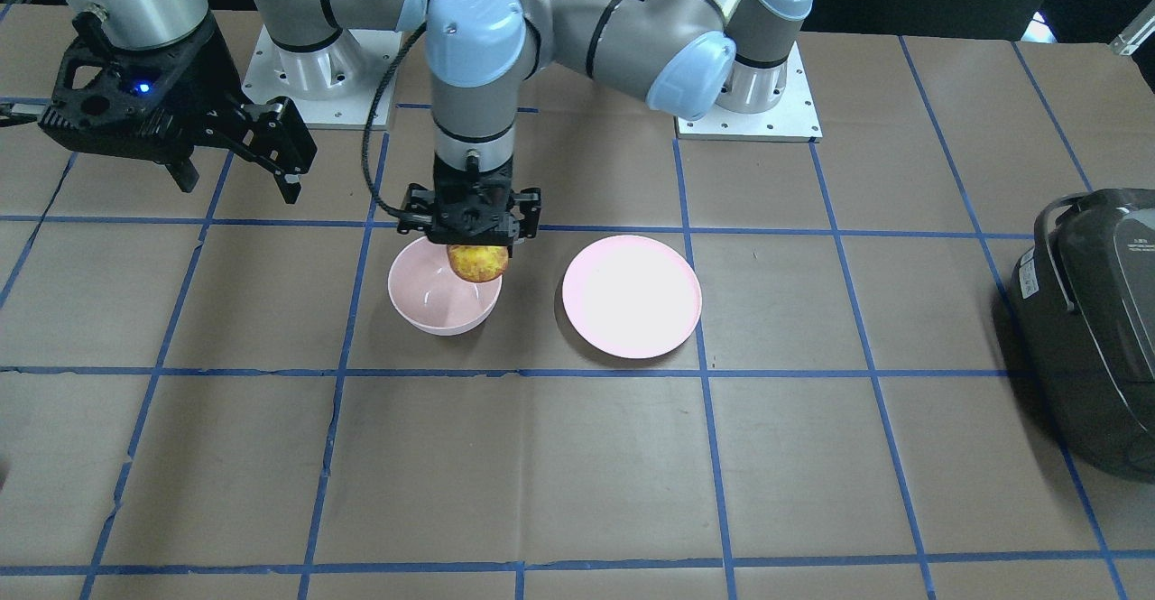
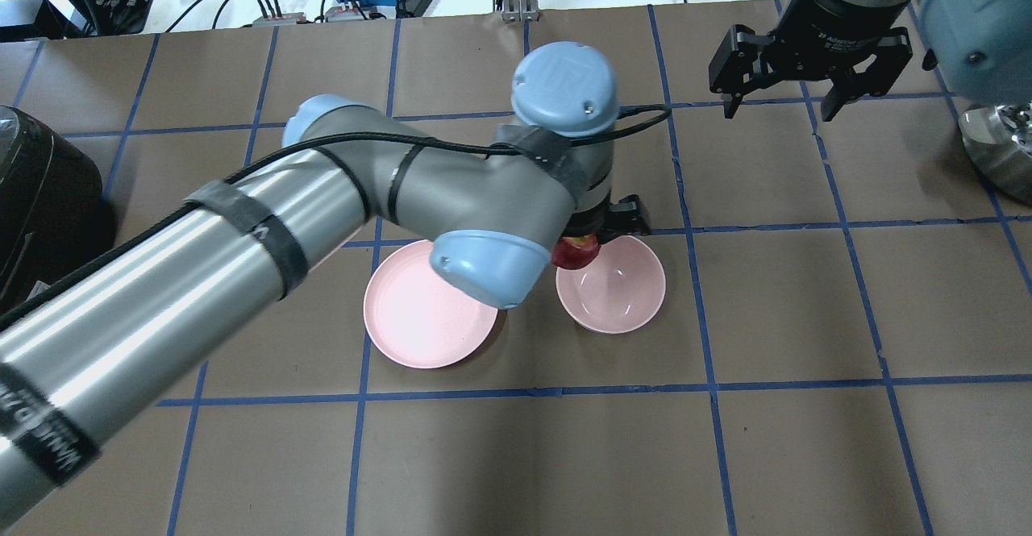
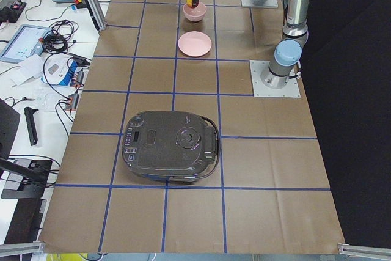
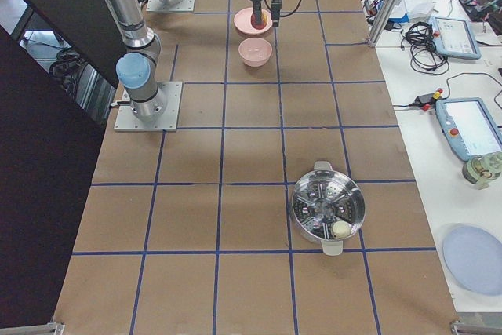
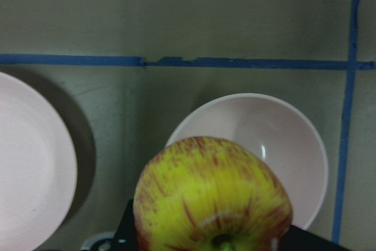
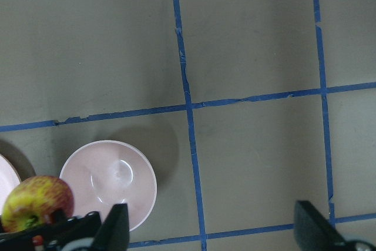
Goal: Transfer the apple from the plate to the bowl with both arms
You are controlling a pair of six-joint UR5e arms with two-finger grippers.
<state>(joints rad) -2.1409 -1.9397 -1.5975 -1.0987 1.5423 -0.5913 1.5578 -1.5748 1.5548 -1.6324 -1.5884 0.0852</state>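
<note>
My left gripper (image 1: 475, 244) is shut on the apple (image 1: 477, 263) and points straight down. It holds the apple well above the plate-side rim of the bowl (image 1: 433, 307). The left wrist view shows the yellow, red-streaked apple (image 5: 211, 198) over the bowl (image 5: 276, 139). The plate (image 1: 632, 296) lies bare beside the bowl, on the robot's left of it (image 2: 419, 318). My right gripper (image 1: 239, 187) is open and empty. It hovers high, off toward the robot's right of the bowl (image 2: 617, 290). Its view shows the apple (image 6: 35, 201) and the bowl (image 6: 111, 174).
A dark rice cooker (image 1: 1096, 329) stands at the table's end on the robot's left. A steel steamer pot (image 4: 328, 209) stands far toward the robot's right end. Blue tape lines grid the brown table. The arm base plates (image 1: 749, 122) sit behind the dishes.
</note>
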